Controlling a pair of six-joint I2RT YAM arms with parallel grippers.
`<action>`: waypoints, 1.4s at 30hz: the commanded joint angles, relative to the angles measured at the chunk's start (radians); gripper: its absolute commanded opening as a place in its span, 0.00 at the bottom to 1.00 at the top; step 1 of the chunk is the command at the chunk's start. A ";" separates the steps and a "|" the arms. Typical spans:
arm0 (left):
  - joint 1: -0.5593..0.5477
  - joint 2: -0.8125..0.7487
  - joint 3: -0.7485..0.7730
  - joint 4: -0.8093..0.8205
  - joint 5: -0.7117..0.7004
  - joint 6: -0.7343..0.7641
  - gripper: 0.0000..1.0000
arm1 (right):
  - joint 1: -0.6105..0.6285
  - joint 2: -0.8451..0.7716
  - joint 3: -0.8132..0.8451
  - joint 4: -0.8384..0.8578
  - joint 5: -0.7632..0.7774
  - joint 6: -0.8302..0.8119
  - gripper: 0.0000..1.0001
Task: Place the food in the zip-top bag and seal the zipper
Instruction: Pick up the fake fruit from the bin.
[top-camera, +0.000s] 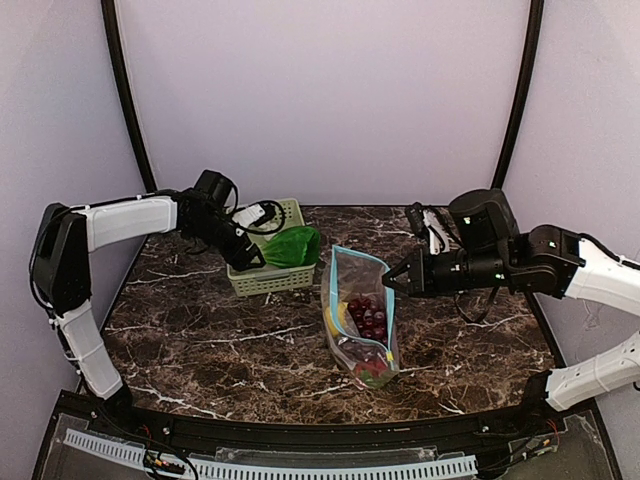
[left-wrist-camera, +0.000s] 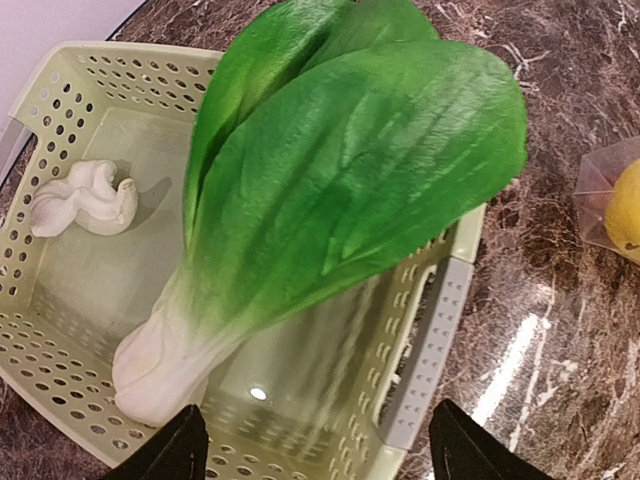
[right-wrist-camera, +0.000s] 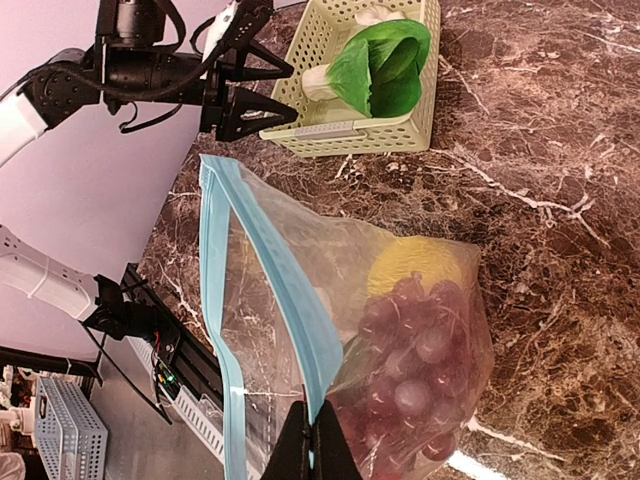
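Our left tool (left-wrist-camera: 320, 452) stands wide open with nothing in it. The white stalk end of the bok choy (left-wrist-camera: 340, 200) lies just ahead, nearer one finger than the other. The bok choy rests in the basket (left-wrist-camera: 440, 340) with its leaves hanging over the rim. The garlic (left-wrist-camera: 85, 198) sits further in, apart from the stalk. If we close on leaf rather than stalk, we judge it may flex and slip. A finger could also catch the basket wall and drag the basket across the bench (top-camera: 200, 330).

Our right tool (right-wrist-camera: 312, 425) is closed, pinching the zipper (right-wrist-camera: 270, 300) strip of the zip-top bag (right-wrist-camera: 300, 230) and holding the mouth up. The lemon (right-wrist-camera: 415, 262) and grapes (right-wrist-camera: 420, 360) lie inside, beyond the tool. Should that thin pinch slip, the mouth would collapse, and the broad leaves may snag on it regardless.

We cannot find the slider tab or any dark green piece. The red pieces (top-camera: 372, 372) at the bag's far end are too small to name. We cannot tell whether the right tool grips one lip of the mouth or both.
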 joint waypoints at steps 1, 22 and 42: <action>0.026 0.053 0.086 -0.017 -0.010 0.086 0.76 | -0.008 0.003 0.040 0.025 0.018 0.000 0.00; 0.069 0.305 0.250 -0.046 -0.041 0.164 0.70 | -0.009 0.071 0.062 0.017 0.007 0.015 0.00; 0.069 0.385 0.271 -0.068 -0.062 0.228 0.55 | -0.026 0.117 0.085 0.018 0.004 -0.004 0.00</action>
